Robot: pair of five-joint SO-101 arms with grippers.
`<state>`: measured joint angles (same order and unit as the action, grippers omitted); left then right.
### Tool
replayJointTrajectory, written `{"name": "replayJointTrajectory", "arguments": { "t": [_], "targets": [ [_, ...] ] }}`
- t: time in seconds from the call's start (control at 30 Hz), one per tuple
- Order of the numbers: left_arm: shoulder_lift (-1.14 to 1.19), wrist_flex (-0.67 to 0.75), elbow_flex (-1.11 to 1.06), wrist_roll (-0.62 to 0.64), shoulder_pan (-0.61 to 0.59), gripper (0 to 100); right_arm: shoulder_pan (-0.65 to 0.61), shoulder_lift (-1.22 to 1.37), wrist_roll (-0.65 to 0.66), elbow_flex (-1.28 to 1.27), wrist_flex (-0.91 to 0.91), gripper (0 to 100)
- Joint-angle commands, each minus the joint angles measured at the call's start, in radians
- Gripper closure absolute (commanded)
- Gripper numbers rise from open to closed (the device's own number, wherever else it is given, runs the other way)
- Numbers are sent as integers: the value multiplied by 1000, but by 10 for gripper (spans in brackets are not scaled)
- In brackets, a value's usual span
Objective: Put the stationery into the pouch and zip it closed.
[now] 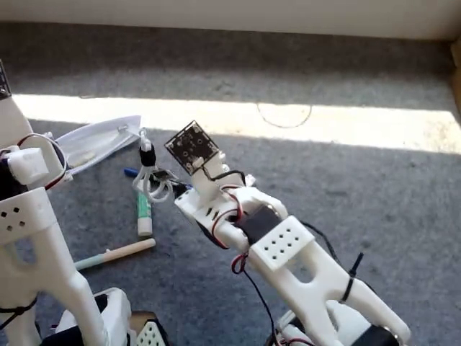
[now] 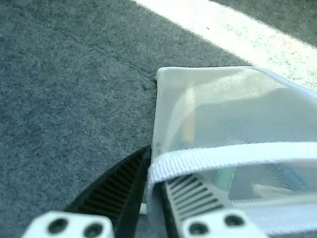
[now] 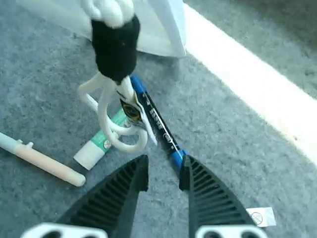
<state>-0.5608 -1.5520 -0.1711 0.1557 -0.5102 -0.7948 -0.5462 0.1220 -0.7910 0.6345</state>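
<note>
My left gripper (image 2: 153, 174) is shut on the webbing rim of the white mesh pouch (image 2: 223, 114), which is held up at the left above the carpet (image 1: 101, 137). Faint yellow and green shapes show through the mesh. My right gripper (image 3: 163, 166) is part open above the carpet, with the end of the blue pen (image 3: 157, 121) below its fingertips. Above the pen hangs a white looped item with a black sleeve (image 3: 115, 44), and a green-and-white glue stick (image 3: 96, 148) rests under it. A peach pen (image 1: 119, 252) lies nearer the arms' bases.
Grey carpet with a bright sunlit strip (image 1: 324, 126) runs across the back. A thin wire loop (image 1: 284, 115) lies in that strip. A small white label (image 3: 260, 216) sits on the carpet beside the right gripper. The right arm's wires (image 1: 248, 281) hang over the middle.
</note>
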Motion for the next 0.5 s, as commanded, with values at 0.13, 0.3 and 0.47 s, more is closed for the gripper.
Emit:
{"name": "replayJointTrajectory", "arguments": {
  "t": [0.13,0.3,0.47],
  "targets": [
    [-22,-3,48,8,-19,993,28,240,69,140,47,889],
    [-22,-3,47,5,-19,993,44,334,69,229,84,885],
    [-22,5,10,3,-19,993,68,403,71,277,84,810]
  ]
}}
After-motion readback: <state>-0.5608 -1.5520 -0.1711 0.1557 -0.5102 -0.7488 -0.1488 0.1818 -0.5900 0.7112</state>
